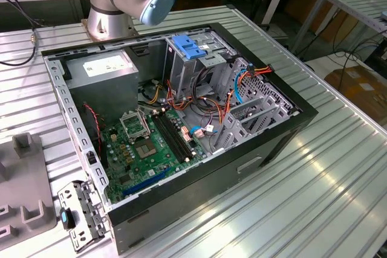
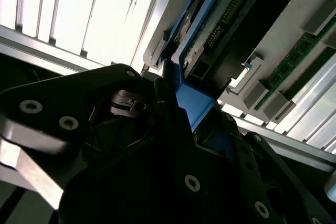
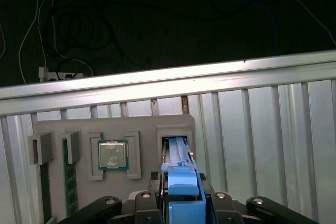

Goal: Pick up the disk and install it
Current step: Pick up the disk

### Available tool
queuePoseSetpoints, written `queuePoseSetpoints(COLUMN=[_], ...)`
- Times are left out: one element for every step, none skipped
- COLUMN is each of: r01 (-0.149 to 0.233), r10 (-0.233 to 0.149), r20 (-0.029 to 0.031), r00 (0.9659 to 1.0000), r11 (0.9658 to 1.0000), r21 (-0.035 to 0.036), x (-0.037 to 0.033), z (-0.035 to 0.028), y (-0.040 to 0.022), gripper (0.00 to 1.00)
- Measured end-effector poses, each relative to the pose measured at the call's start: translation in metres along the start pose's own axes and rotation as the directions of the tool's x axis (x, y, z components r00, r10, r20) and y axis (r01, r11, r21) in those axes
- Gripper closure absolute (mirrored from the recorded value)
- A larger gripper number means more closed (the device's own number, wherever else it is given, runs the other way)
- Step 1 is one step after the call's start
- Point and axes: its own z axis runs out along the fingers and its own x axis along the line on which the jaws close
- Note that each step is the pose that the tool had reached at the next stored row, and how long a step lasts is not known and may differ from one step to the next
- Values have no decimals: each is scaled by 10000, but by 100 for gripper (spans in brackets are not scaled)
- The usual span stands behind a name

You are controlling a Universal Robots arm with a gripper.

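Observation:
The disk [image 3: 178, 156] stands on edge in a slot of a grey holder tray [image 3: 105, 127], its blue side rail running toward the camera in the first wrist view. My gripper [image 3: 184, 203] straddles its near end, dark fingers on both sides of the blue rail, still closing on the disk. In the second wrist view the disk's [image 2: 226, 9] circuit-board side with connectors and blue rail sits right against my gripper [image 2: 178, 103].
The tray also holds a processor chip [image 3: 113, 155] and memory sticks [image 3: 67, 182]. In the exterior view an open computer case [image 1: 242, 161] lies on the ribbed metal table, with a light-blue bracket [image 1: 188, 46] atop its drive cage. The arm's base [image 1: 109, 22] stands behind the case.

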Motion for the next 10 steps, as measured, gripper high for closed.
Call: queuePoseSetpoints(r01=[0,0,1,0,0,0,0,8,60,249], r10=[0,0,-1,0,0,0,0,-8,-60,-249], r20=[-1,-1,-1,-1,-1,-1,-1,-1,0,6], r00=[10000,10000,10000,10000,10000,10000,10000,10000,10000,9997], r11=[10000,10000,10000,10000,10000,10000,10000,10000,10000,9997], r21=[0,-1,-1,-1,-1,0,-1,-1,0,-1], x=[0,1,1,1,1,1,1,2,2,3], z=[0,-1,0,-1,0,0,-1,0,0,0], y=[0,0,0,0,0,0,0,0,0,1], gripper=[62,62,62,62,63,63,63,63,63,63])
